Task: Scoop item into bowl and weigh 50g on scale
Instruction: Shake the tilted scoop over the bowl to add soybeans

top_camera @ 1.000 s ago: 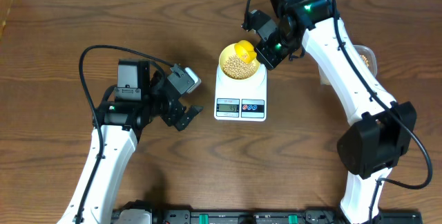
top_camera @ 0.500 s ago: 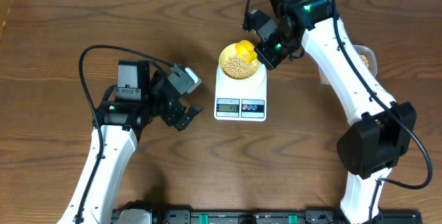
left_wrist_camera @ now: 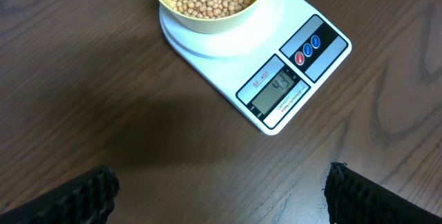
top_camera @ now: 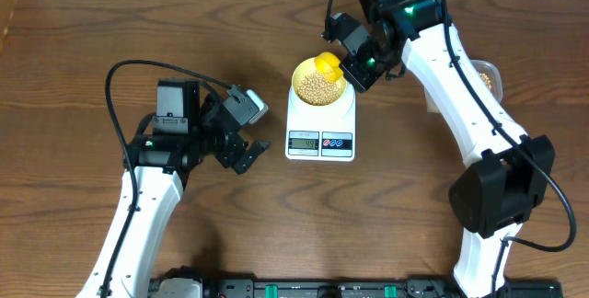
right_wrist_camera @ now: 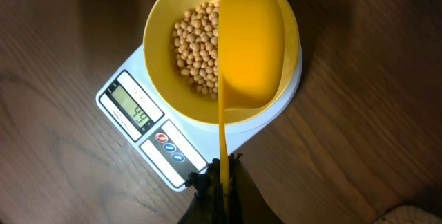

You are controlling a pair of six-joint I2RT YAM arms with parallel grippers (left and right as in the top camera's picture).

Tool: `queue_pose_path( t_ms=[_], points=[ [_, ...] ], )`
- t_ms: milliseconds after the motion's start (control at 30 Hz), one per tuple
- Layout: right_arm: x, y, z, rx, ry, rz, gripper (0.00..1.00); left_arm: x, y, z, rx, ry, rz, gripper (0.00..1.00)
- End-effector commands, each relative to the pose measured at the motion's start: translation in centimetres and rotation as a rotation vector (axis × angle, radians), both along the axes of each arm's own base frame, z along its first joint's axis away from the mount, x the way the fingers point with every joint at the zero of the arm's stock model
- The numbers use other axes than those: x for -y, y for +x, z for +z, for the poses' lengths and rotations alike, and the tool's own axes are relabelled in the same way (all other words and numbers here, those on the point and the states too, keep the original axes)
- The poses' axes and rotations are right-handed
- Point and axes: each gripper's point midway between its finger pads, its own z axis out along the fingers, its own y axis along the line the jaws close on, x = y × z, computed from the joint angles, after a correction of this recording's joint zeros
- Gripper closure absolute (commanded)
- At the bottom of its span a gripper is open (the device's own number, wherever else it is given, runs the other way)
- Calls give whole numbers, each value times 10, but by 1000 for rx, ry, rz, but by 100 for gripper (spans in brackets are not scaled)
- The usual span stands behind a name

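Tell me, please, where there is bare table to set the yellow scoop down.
Bare wood lies in front of the scale, between the left arm and the right arm, and across the far-left corner. It is crowded over the bowl, where the right jaws hold the scoop.

In the left wrist view the top edge cuts off the bowl (left_wrist_camera: 207, 23), and the bottom edge cuts off the left fingers (left_wrist_camera: 76, 196). The scoop (right_wrist_camera: 252, 51) hides part of the beans (right_wrist_camera: 197, 51). Overhead, the display on the scale (top_camera: 320, 125) is too small to read, and the right arm (top_camera: 460, 77) covers most of a tub (top_camera: 492, 79).
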Motion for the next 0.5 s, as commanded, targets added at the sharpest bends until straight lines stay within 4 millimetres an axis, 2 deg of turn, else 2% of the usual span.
queue_pose_path(
  t_ms=[0, 200, 467],
  points=[
    [-5, -3, 13, 22, 35, 25, 99, -2, 1, -2, 3, 13, -7, 3],
    [-6, -3, 18, -13, 121, 18, 99, -2, 1, -2, 3, 13, -7, 2],
    [-4, -2, 19, -25, 143, 2, 99, -2, 1, -2, 3, 13, -7, 2]
  ],
)
